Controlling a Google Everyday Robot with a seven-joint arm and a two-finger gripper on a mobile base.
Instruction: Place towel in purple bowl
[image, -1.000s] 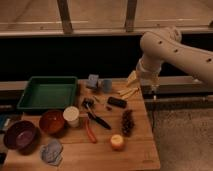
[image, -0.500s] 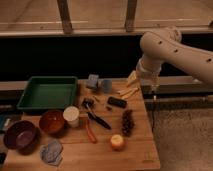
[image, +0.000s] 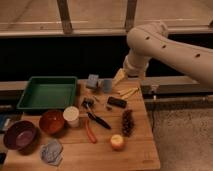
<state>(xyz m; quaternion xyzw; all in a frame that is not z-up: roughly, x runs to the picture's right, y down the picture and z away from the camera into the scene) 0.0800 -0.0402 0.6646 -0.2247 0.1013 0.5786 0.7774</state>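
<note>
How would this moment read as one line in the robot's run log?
towel: lying on table, by purple bowl; gripper: open, empty, over table's far edge; step: towel not yet picked up

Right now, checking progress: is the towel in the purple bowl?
Out: towel lies on the table beside the purple bowl; gripper hangs back right.

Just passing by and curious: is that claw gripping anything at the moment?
Claw: open, holding nothing, above the far right edge of the table; the towel lies untouched.
</note>
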